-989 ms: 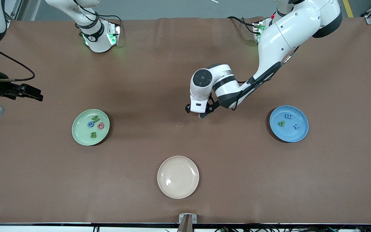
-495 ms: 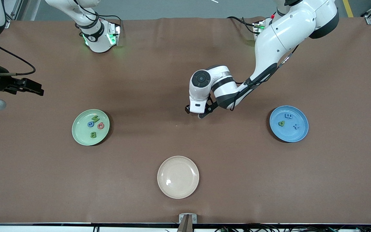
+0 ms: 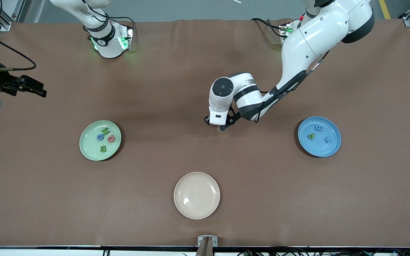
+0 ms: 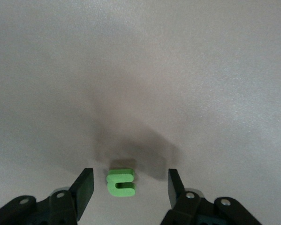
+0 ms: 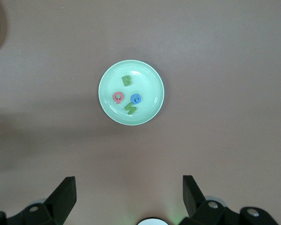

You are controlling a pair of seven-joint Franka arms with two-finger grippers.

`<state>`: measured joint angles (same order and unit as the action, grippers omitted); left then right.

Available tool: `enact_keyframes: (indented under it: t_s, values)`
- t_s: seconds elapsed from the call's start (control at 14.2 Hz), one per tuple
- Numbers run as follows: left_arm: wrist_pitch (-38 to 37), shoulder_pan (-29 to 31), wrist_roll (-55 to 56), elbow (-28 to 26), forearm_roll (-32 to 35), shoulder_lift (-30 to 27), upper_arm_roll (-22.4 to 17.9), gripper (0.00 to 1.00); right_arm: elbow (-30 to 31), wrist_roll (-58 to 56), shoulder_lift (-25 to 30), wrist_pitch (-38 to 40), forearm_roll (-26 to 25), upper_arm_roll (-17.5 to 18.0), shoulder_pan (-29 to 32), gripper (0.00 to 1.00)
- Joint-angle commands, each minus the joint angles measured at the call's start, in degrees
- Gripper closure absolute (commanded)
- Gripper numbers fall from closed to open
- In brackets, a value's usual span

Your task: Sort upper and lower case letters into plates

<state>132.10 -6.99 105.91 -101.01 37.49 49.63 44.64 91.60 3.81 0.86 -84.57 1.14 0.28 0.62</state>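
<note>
Front view: your left gripper [image 3: 215, 125] sits low over the middle of the brown counter [image 3: 205, 71], between the pale mint green round plate [image 3: 87, 149] and the blue round plate [image 3: 327, 149]; the letter under it is hidden by the wrist. The mint plate carries four small letters, the blue plate three. The cream-beige round plate [image 3: 196, 209] lies nearer the camera and holds nothing. Your right gripper [image 3: 30, 88] is moving, up in the air, at the right arm's end of the counter.

Left wrist view: the small flat bright green foam letter [image 4: 121, 182] lies on the counter between the two jaws, off-centre, close to one finger [image 4: 83, 190], well apart from the other. Jaws are partly drawn in, touching nothing yet. The letter's open notch faces the farther finger, so the squeeze likely runs along its notch axis.

Right wrist view: right jaws spread wide, empty, looking down on the mint plate [image 5: 107, 105].
</note>
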Motion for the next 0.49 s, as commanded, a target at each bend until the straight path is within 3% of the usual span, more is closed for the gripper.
enact_keyframes:
  t_s: [0.0,0.42]
  values:
    - [0.8,-0.7,0.5,0.7,-1.1,0.8,-0.5,0.31,3.6,0.1,3.7,-1.1,1.1,0.5,1.0,0.00]
    - [0.9,-0.7,0.5,0.6,-1.0,0.9,-0.7,0.43,5.0,0.1,6.0,-1.7,1.1,0.5,1.1,0.00]
